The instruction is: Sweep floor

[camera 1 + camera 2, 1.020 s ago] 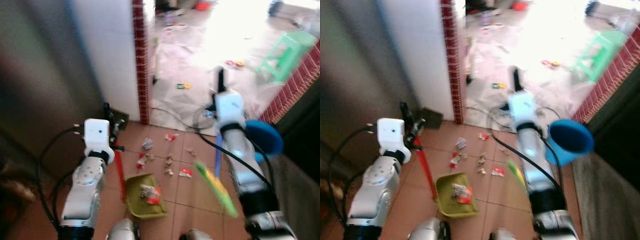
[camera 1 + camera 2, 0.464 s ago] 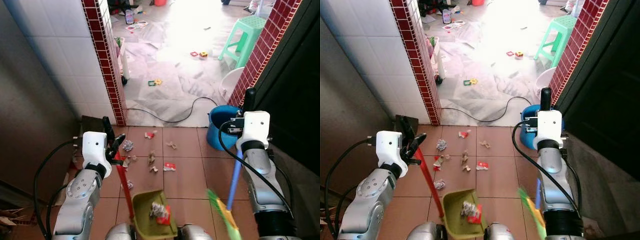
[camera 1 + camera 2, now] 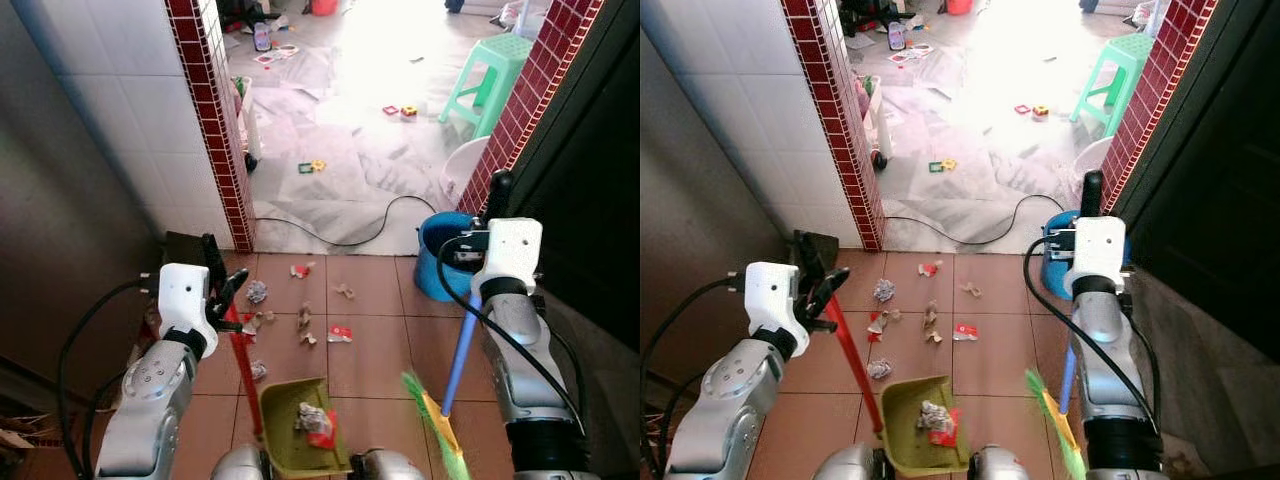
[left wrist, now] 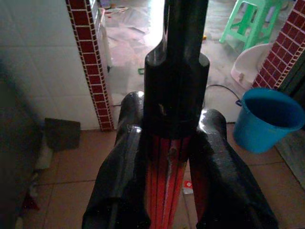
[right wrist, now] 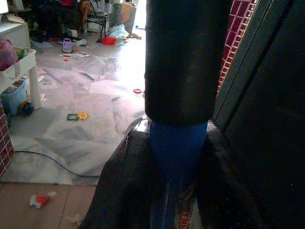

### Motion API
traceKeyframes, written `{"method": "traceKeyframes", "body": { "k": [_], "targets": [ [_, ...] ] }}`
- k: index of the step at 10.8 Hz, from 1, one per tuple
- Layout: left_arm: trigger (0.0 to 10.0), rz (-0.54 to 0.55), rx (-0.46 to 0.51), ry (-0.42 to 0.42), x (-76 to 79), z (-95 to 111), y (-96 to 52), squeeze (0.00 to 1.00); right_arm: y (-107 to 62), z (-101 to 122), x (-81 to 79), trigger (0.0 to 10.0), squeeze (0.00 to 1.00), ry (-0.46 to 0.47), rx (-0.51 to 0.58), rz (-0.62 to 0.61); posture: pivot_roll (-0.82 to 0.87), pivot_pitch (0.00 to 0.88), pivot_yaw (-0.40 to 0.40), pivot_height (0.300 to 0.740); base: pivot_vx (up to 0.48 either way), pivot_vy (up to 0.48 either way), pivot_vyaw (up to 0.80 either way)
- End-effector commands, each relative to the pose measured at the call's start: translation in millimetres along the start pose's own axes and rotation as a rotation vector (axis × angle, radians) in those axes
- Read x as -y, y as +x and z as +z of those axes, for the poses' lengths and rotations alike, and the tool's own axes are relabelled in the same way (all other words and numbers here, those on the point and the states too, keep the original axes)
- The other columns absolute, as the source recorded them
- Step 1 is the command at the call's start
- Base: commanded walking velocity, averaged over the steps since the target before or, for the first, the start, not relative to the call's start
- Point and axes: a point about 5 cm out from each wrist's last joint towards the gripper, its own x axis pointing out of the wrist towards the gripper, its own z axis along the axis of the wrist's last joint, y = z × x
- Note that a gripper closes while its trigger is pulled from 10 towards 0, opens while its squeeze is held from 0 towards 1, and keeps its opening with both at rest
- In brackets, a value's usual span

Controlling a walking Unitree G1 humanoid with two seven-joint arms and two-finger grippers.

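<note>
No readable labels. Red dustpan handle (image 3: 243, 365) clamped by left end effector (image 4: 172, 157); blue broom handle (image 3: 457, 355) clamped by right end effector (image 5: 174, 181). Paper scraps (image 3: 300, 318) scattered ahead, blue bucket (image 3: 440, 250) beside.

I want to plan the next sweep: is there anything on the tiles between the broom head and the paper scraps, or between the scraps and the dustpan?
Nothing visible. Bare tile separates the broom head, the scraps and the dustpan.

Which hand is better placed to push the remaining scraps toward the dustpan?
Probably the right hand: it holds the blue broom, bristles beside the green dustpan. The left hand holds the dustpan's red handle, with scraps lying ahead.
</note>
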Motion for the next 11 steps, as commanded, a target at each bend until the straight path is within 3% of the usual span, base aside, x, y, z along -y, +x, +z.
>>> {"method": "traceKeyframes", "body": {
  "k": [1, 3, 7, 9, 11],
  "targets": [
    [10.0, -0.011, 0.053, -0.002, 0.4, 13, 2.1, 0.00, 0.1, 9, 2.4, 10.0, 0.00, 0.008, 0.032, -0.016, -0.05, 0.061, 0.041, 0.740, 0.000, 0.000, -0.80],
    [10.0, -0.040, 0.079, -0.029, 3.3, 20, 5.2, 0.00, 1.6, 12, -0.4, 10.0, 0.00, 0.009, 0.038, -0.007, -0.05, 0.069, 0.036, 0.740, 0.000, 0.000, -0.61],
    [10.0, -0.075, 0.102, -0.056, 11.2, 26, 8.4, 0.00, 3.7, 15, -1.5, 10.0, 0.00, 0.005, 0.044, -0.004, -0.05, 0.076, 0.040, 0.740, 0.000, 0.000, 0.00],
    [10.0, -0.099, 0.119, -0.078, 14.4, 31, 12.1, 0.00, 5.3, 15, -0.3, 10.0, 0.00, 0.001, 0.043, -0.011, -0.06, 0.076, 0.045, 0.740, 0.000, 0.000, -0.80],
    [10.0, -0.097, 0.102, -0.067, 14.9, 27, 15.2, 0.00, 10.9, 26, -4.2, 10.0, 0.00, 0.099, 0.077, 0.007, -0.06, 0.078, 0.048, 0.740, 0.000, 0.000, -0.30]
  ]
}}
